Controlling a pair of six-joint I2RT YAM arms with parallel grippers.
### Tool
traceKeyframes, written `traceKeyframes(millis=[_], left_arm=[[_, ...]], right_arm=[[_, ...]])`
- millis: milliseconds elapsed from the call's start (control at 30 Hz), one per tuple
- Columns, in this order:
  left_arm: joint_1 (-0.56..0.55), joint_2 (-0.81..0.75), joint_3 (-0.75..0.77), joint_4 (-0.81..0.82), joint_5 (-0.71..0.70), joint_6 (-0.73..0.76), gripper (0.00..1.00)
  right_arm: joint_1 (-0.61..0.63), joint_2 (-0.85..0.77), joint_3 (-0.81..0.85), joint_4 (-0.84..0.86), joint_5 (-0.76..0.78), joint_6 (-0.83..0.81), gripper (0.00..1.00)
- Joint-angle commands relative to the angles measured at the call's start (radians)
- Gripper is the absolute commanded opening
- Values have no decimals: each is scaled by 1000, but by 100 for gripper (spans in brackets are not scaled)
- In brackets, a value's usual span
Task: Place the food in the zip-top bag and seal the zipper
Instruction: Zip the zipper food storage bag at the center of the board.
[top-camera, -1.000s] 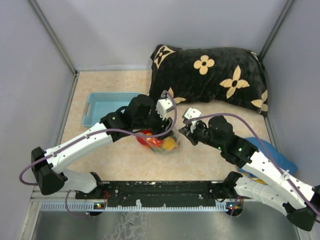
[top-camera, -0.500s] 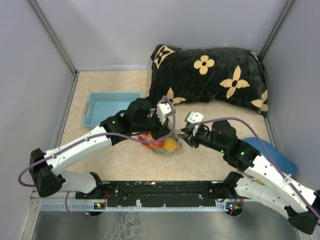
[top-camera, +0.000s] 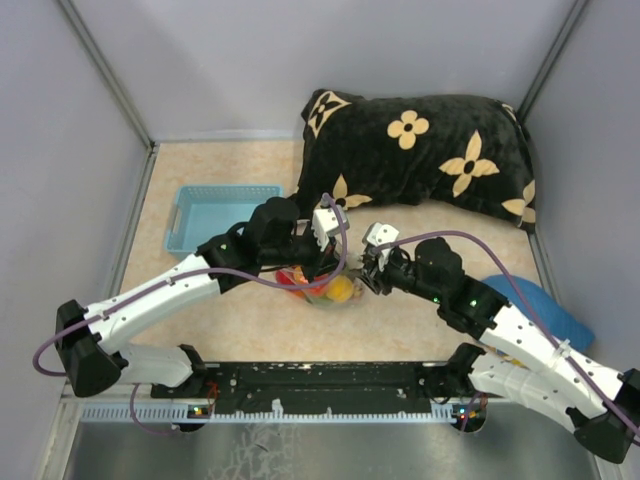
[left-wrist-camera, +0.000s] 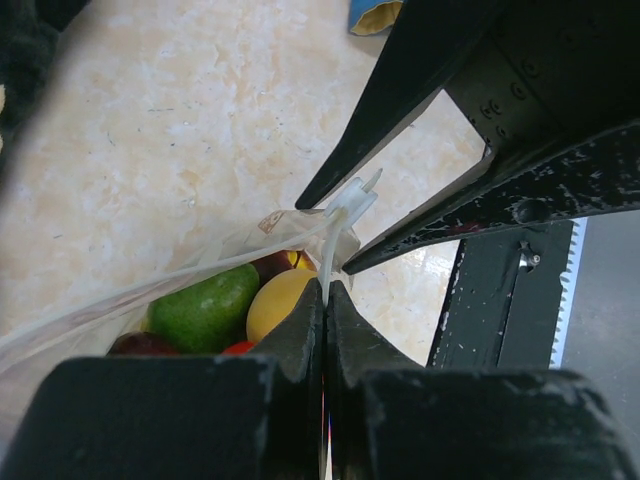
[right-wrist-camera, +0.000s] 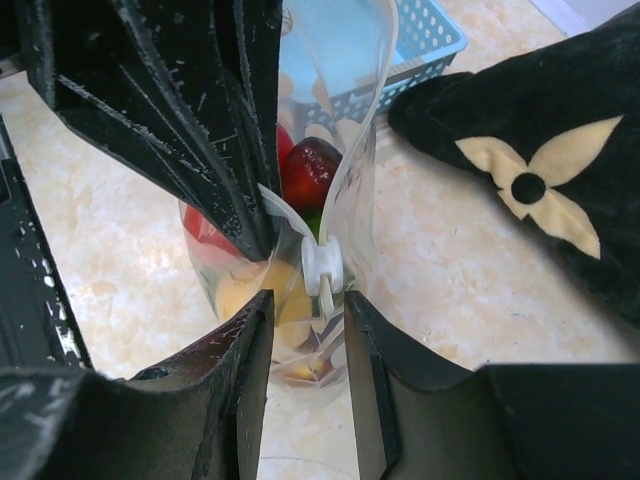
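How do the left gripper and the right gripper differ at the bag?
The left gripper is shut on the zip-top bag at its mouth edge; the right gripper is open. The left gripper pinches plastic; the right gripper straddles the white slider. Both meet at the bag's mouth.

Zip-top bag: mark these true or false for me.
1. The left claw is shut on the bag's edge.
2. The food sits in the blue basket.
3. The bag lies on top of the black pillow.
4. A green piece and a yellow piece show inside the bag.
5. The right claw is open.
1. True: the left claw pinches the thin top edge of the zip-top bag.
2. False: the food is inside the bag, not the blue basket.
3. False: the bag is on the table, in front of the black pillow.
4. True: green piece, yellow piece.
5. True: the right claw is open, the white slider at its tips.
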Motion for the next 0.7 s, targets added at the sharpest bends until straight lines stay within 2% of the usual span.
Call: traceKeyframes(millis=[0,67,167,267,300,500,667], left_arm=[[-5,-29,-9,41,35,23,0],[-6,-30,-10,36,29,26,0],[-6,-34,-9,29,19,30,3],[-5,-47,-8,28,5,43,12],[-5,-52,-7,29,3,51,16],[-5,-82,33,61,21,114,43],[-5,-78,40,123,95,174,56]], right_arm=[[-6,13,8,90,17,-16,34],[-10,17,10,94,7,-17,31],[-14,18,21,84,-8,-24,18],[-14,15,37,58,-16,-30,2],[-14,14,41,50,-16,-32,0],[-13,3,58,19,-35,-32,0],[-14,3,60,15,-42,-32,0]])
